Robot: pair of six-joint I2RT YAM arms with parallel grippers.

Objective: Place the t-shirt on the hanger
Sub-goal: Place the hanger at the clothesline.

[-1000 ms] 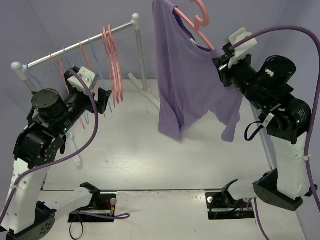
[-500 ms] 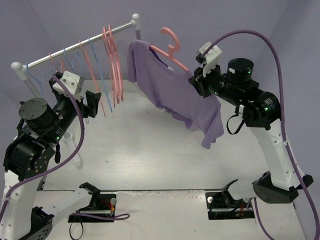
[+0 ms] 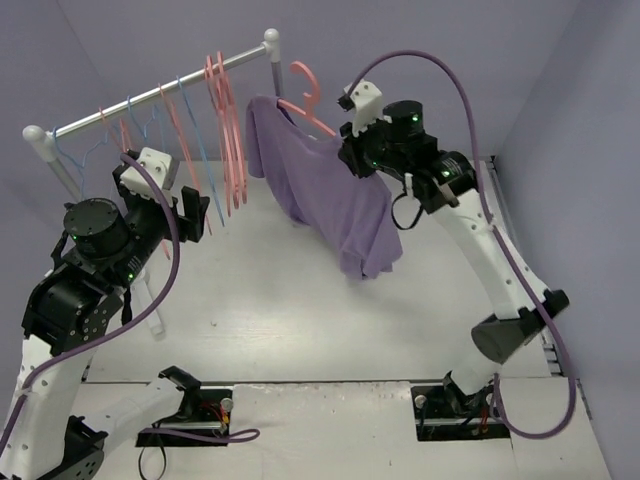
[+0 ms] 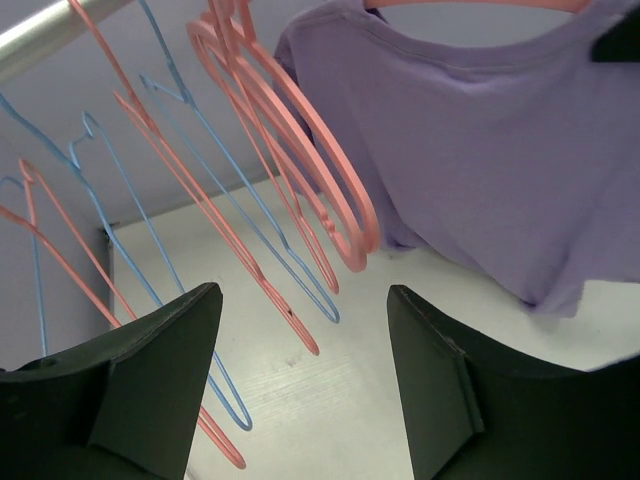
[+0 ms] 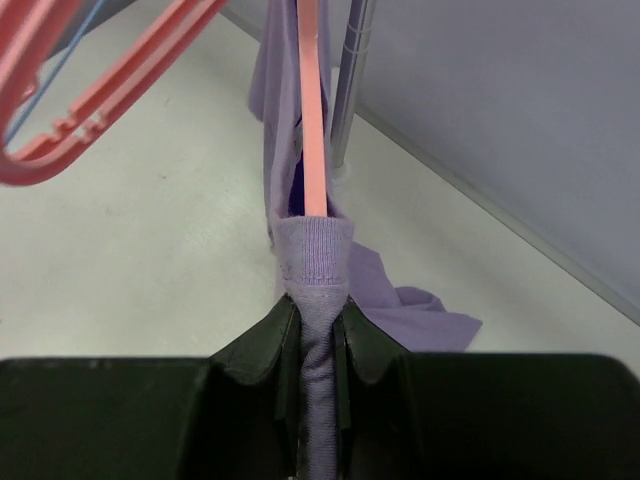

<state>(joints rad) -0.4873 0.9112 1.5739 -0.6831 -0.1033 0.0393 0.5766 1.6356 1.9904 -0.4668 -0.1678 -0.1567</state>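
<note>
Purple t-shirt (image 3: pixel 335 200) is draped over the salmon-pink hanger (image 5: pixel 312 110), one shoulder end pinched in the right gripper (image 5: pixel 315 330). Hanger is tilted, hook up, reaching away from the gripper. Shirt body droops below.

White table (image 3: pixel 300 310) w/ clothes rack (image 3: pixel 150 91) standing on its far-left part, arm bases at near edge.

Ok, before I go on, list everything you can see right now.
t-shirt: one, purple, draped on the hanger, held up beside the rack
hanger: one, salmon-pink, inside the t-shirt, hook not on the rail
rack: one, silver rail, far left of the table
spare thick hangers: a few, salmon-pink, on the rail
blue wire hangers: several, on the rail
pink-red wire hangers: several, on the rail
table: one, white
left hand: open, empty, near the rail's hangers
right hand: shut on the t-shirt's shoulder
</note>
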